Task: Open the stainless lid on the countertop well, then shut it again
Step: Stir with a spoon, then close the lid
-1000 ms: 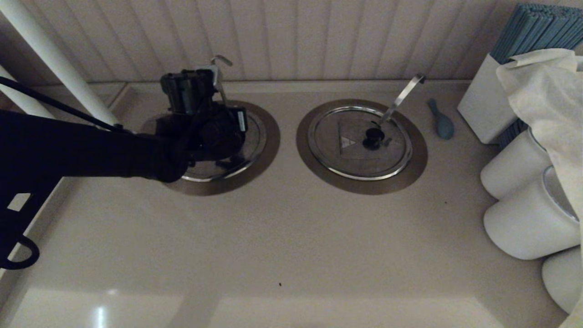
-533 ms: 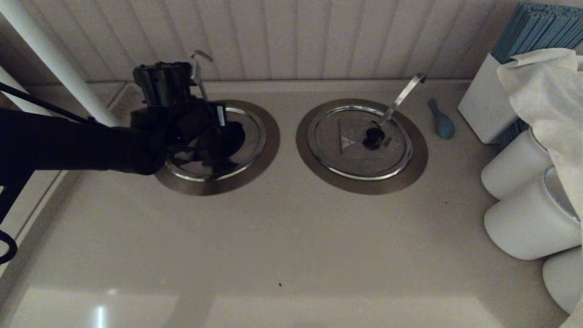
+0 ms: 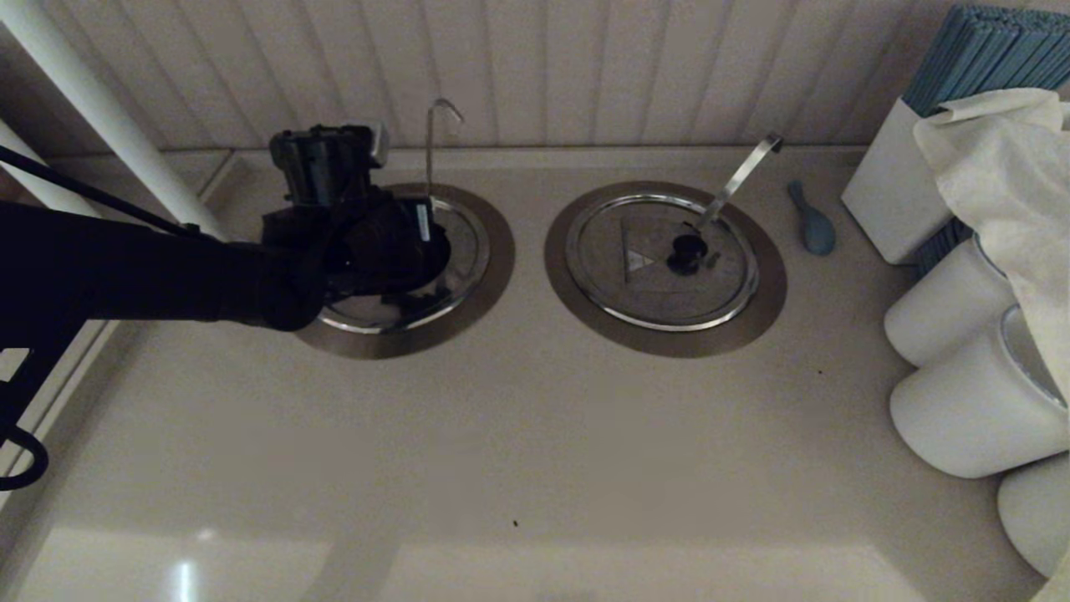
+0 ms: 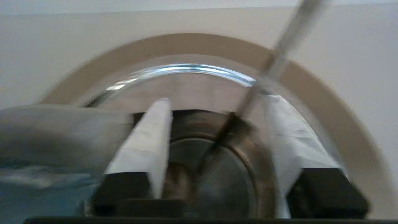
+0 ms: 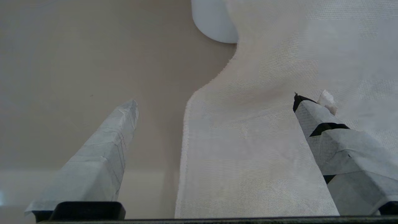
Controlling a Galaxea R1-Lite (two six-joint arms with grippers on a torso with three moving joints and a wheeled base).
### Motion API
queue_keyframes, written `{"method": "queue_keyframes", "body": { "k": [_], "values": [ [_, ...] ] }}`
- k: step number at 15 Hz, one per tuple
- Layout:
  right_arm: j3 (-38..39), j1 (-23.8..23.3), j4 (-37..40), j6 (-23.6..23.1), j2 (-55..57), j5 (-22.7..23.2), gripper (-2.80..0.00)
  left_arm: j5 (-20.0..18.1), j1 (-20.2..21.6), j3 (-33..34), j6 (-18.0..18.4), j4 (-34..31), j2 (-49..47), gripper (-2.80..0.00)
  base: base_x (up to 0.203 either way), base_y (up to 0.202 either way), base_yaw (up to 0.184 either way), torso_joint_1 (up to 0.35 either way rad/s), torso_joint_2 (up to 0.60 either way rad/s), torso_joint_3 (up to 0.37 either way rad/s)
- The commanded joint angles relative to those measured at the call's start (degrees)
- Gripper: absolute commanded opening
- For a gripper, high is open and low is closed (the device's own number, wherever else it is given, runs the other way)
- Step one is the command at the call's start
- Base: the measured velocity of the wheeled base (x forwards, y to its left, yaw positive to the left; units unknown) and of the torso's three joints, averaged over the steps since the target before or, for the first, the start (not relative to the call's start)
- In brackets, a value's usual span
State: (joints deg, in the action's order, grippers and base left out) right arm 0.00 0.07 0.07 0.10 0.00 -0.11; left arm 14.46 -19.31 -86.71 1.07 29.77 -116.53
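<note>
The left pincer (image 4: 214,124) is seen spread wide, its white-wrapped fingers (image 4: 149,137) straddling the open mouth of the well. Beneath it the lid is folded back on the dull-collared well (image 3: 493,251); a thin hooked rod (image 3: 432,142) rises just beyond. The right pincer (image 5: 214,105) is held apart over white cloth (image 5: 264,149) and the smooth bench (image 5: 77,62).

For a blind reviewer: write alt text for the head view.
The left gripper hangs over the open stainless lid on the countertop well, beside a thin hooked ladle rod. To its right lies a twin lid, shut.
</note>
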Motion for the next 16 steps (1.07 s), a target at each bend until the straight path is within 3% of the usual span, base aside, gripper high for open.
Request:
{"method": "queue_keyframes", "body": {
  "k": [1,7,11,14,16],
  "values": [
    [0.00,0.01,0.01,-0.01,0.00,0.02,0.00,0.04,-0.47,0.05,-0.02,0.20,-0.01,0.00,0.000,0.000,0.000,0.000,0.00,0.000],
    [0.00,0.01,0.01,-0.01,0.00,0.02,0.00,0.22,0.14,-0.33,-1.16,0.03,2.31,0.00,0.000,0.000,0.000,0.000,0.00,0.000],
    [0.00,0.01,0.01,-0.01,0.00,0.02,0.00,-1.64,5.76,-0.97,-1.09,-1.78,6.21,0.00,0.000,0.000,0.000,0.000,0.00,0.000],
    [0.00,0.01,0.01,-0.01,0.00,0.02,0.00,-6.81,11.66,-1.63,-3.58,-10.84,12.59,0.00,0.000,0.000,0.000,0.000,0.00,0.000],
    [0.00,0.01,0.01,-0.10,0.00,0.02,0.00,-7.80,14.52,-2.39,-5.01,-19.97,16.48,0.00,0.000,0.000,0.000,0.000,0.00,0.000]
  ]
}}
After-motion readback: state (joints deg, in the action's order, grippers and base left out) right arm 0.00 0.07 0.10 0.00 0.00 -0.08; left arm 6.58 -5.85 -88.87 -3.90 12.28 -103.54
